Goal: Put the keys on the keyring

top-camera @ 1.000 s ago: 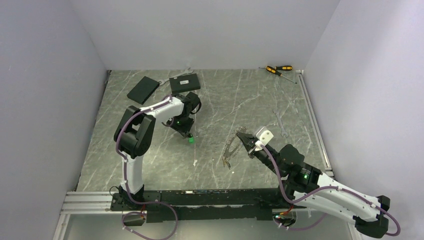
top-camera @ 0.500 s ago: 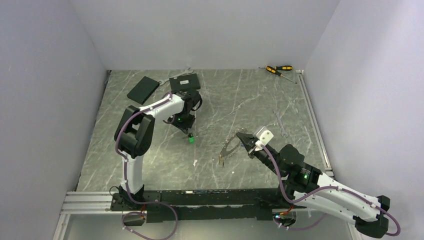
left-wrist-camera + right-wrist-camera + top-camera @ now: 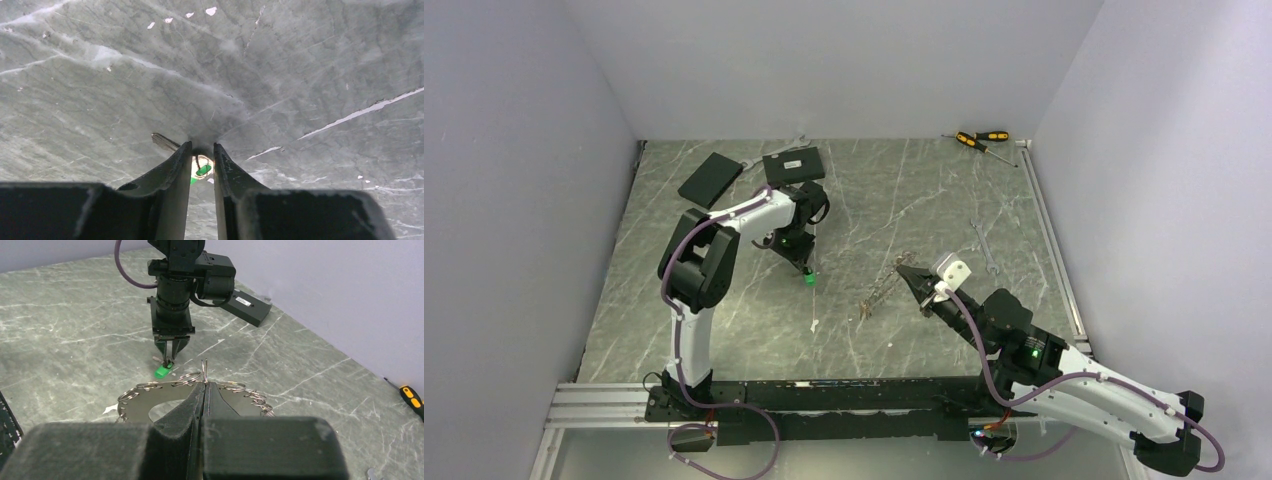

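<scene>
Two hands are well apart. The right hand [image 3: 205, 386] is pressed together on the near rim of the keyring [image 3: 145, 407], holding it tilted. The left hand [image 3: 202, 147] points down with its fingers narrowly parted astride a green-tagged key [image 3: 203, 170] lying on the tabletop [image 3: 300, 60]; whether it pinches the key, I cannot tell.

The right pincer [image 3: 204, 387] is seen pressed closed at the rim of the keyring [image 3: 137, 407], a grey ring whose edge is hung with small wire loops. One loop is stood upright just above the fingertips. Beyond it, the left pincer [image 3: 169, 354] is pointed straight down at the bench [image 3: 60, 340], its fingertips drawn close together directly over a green-tagged key [image 3: 161, 371]. Whether that key is gripped cannot be told. A black box [image 3: 248, 307] is laid near the wall [image 3: 325, 285], and a yellow-and-black screwdriver [image 3: 413, 396] is cut off by the right edge.
</scene>
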{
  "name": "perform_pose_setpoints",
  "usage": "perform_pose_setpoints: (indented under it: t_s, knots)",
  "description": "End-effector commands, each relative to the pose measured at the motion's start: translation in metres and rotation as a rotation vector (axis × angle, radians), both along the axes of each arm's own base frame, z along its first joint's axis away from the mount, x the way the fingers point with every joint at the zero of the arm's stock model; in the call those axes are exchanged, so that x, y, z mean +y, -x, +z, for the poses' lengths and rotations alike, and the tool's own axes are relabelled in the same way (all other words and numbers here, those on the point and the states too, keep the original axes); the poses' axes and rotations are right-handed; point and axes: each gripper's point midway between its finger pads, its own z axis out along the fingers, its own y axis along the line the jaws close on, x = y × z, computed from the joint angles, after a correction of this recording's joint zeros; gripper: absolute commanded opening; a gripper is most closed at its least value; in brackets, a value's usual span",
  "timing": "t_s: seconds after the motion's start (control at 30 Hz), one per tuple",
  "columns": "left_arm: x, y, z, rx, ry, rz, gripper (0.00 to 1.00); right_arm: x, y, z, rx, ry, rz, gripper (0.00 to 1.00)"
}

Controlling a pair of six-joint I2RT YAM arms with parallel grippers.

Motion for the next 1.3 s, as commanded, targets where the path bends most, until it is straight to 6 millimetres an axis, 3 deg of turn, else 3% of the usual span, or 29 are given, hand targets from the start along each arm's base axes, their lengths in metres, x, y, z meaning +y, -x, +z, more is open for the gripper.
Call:
perform_pose_setpoints:
  t_s: [0.0,0.07,0.2,0.4,0.57,0.8,0.93,1.1,1.27]
  knots:
    - [-0.005,-0.008,0.006,-0.033,0.007,-0.003,0.26,-0.001,0.002,0.023,-0.034,-0.086,0.003,0.0]
    - [-0.004,-0.008,0.007,-0.032,0.007,-0.007,0.27,-0.001,0.002,0.022,-0.033,-0.084,0.003,0.0]
    - [-0.005,-0.006,0.01,-0.03,0.016,-0.011,0.38,0.0,0.002,0.023,-0.033,-0.085,0.005,0.0]
    - [-0.007,-0.007,0.013,-0.036,0.024,-0.015,0.36,0.0,0.002,0.022,-0.034,-0.087,0.006,0.0]
    - [-0.013,-0.009,0.011,-0.043,0.042,-0.031,0.25,-0.001,0.002,0.022,-0.033,-0.088,0.002,0.0]
    - [-0.017,-0.012,0.012,-0.05,0.036,-0.052,0.21,-0.001,0.002,0.022,-0.033,-0.087,0.0,0.0]
    - [-0.019,-0.013,0.01,-0.06,0.047,-0.07,0.01,-0.001,0.002,0.021,-0.032,-0.086,0.0,0.0]
    - [-0.021,-0.016,0.017,-0.121,0.075,-0.106,0.0,-0.002,0.001,0.02,-0.031,-0.081,-0.003,0.0]
    - [-0.022,-0.02,0.041,-0.242,0.124,-0.152,0.0,-0.001,0.001,0.019,-0.025,-0.076,-0.005,0.0]
